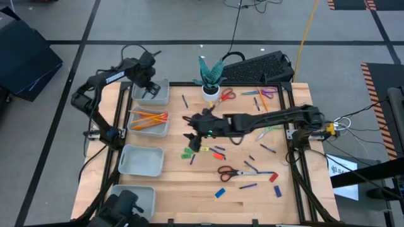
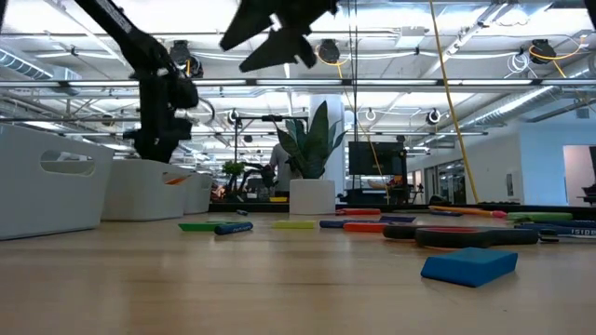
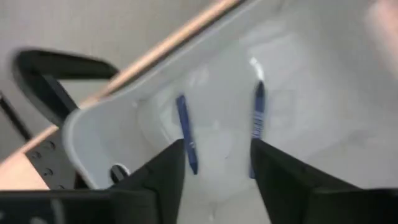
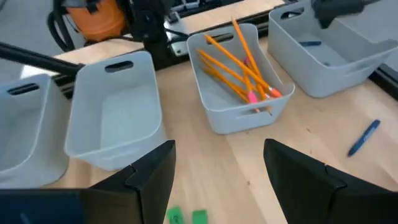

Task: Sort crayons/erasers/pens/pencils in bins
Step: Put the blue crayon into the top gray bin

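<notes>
Blue pens [image 3: 186,134] beneath left pincer [image 3: 217,180]

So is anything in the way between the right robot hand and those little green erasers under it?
Nothing visible blocks it. The right gripper hangs open above the small flat green erasers, with other erasers and blue pens around them. The pale grey-blue plastic bins sit farther off, not in between.
</notes>
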Controlling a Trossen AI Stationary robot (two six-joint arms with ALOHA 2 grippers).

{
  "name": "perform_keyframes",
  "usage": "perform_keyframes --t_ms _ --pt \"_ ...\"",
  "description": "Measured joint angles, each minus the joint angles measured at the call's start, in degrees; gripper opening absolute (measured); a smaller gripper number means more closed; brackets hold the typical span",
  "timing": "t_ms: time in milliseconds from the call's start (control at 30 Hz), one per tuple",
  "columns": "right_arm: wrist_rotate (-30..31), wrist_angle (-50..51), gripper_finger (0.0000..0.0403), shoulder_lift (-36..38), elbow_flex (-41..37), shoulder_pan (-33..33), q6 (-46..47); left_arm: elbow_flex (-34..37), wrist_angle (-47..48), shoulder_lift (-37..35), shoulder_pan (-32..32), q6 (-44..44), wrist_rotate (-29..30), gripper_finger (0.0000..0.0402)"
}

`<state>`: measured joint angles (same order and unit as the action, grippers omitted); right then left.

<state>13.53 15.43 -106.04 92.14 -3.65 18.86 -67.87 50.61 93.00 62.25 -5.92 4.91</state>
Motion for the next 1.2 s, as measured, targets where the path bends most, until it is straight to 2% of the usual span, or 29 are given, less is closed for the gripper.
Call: perform_keyframes --t_ms 133,267,433,600,733,833,1067,1200 --pt "-0.13 6.74 0.0238 -5.72 7.77 0.34 -5.57 -0.20 0.45 -8.04 0.36 -0.15 -6.29 0.0218" --pt "-1.58 15.28 0.0237 -7.22 9.74 -1.26 -5.54 -0.19 0.70 -17.33 -0.52 -1.91 -17.75 0.0222" --pt "-1.55 30.63 0.0219 -6.84 7.69 -3.86 2.36 0.84 0.11 -27.01 -3.60 -3.32 -31.02 0.0223" --pt "-1.71 31.66 0.0203 -6.91 0.60 -5.35 11.95 2.05 -0.20 -33.47 -9.23 -5.78 -37.89 0.0223" --pt "-3.18 31.62 0.0202 -6.93 -4.24 -4.56 19.37 3.66 -1.04 -36.92 -14.55 -5.75 -40.65 0.0223" --pt "-4.67 32.04 0.0201 -6.93 -7.34 -2.90 20.90 5.28 -1.23 -38.85 -18.26 -4.70 -40.88 0.0223" --pt "-7.76 31.29 0.0201 -6.91 -12.05 -0.17 14.08 8.93 -1.55 -41.72 -25.50 0.37 -40.88 0.0223" --pt "-8.56 29.32 0.0201 -6.87 -14.10 0.30 10.55 11.32 -5.48 -42.97 -29.34 4.91 -40.87 0.0223"
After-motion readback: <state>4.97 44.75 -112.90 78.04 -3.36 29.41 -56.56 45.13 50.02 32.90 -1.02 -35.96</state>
